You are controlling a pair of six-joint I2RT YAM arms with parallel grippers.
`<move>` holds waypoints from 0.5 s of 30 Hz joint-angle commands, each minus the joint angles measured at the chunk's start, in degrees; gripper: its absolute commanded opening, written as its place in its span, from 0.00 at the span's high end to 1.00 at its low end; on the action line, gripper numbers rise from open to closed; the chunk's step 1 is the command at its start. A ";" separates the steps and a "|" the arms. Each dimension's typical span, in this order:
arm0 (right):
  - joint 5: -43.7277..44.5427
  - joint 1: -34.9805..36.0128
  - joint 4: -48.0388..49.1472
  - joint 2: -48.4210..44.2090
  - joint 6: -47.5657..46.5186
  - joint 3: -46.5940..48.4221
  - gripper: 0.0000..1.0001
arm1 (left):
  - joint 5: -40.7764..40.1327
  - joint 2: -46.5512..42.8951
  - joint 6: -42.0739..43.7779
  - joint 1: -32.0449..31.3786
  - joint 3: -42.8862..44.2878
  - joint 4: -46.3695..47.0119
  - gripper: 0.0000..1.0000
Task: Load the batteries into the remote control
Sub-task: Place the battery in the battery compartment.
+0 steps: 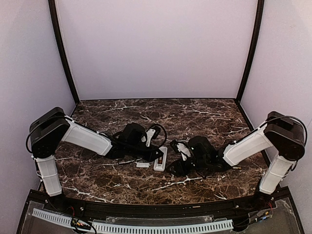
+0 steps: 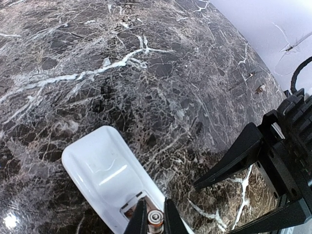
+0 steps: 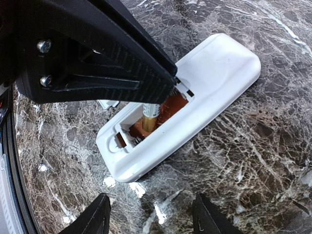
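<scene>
The white remote control (image 3: 209,78) lies back-up on the marble table, its battery compartment (image 3: 146,122) open. In the top view it lies (image 1: 160,159) between my two grippers. My left gripper (image 2: 155,201) is shut on a slim battery (image 2: 156,218) and holds it end-down in the compartment. The same battery (image 3: 151,116) shows gold and white under the left fingers (image 3: 122,73). Reddish-brown shows inside the compartment; I cannot tell if it is a second battery. My right gripper (image 3: 153,217) is open and empty, just short of the remote's compartment end.
A small flat white cover piece (image 1: 143,165) lies on the table just left of the remote. The right gripper's black fingers (image 2: 234,161) hover close to the remote in the left wrist view. Walls enclose the table on three sides.
</scene>
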 commanded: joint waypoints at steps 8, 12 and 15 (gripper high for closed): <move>1.60 0.97 3.11 3.15 0.07 -0.18 0.43 | 1.62 0.71 -1.75 -0.79 -1.54 1.96 1.00; 1.80 1.02 3.10 3.47 -0.02 -0.24 0.43 | 1.23 1.10 -2.26 -0.81 -1.31 2.42 1.00; 1.92 1.07 2.90 3.48 -0.01 -0.22 0.43 | 1.88 1.50 -1.95 -0.81 -0.89 1.23 0.97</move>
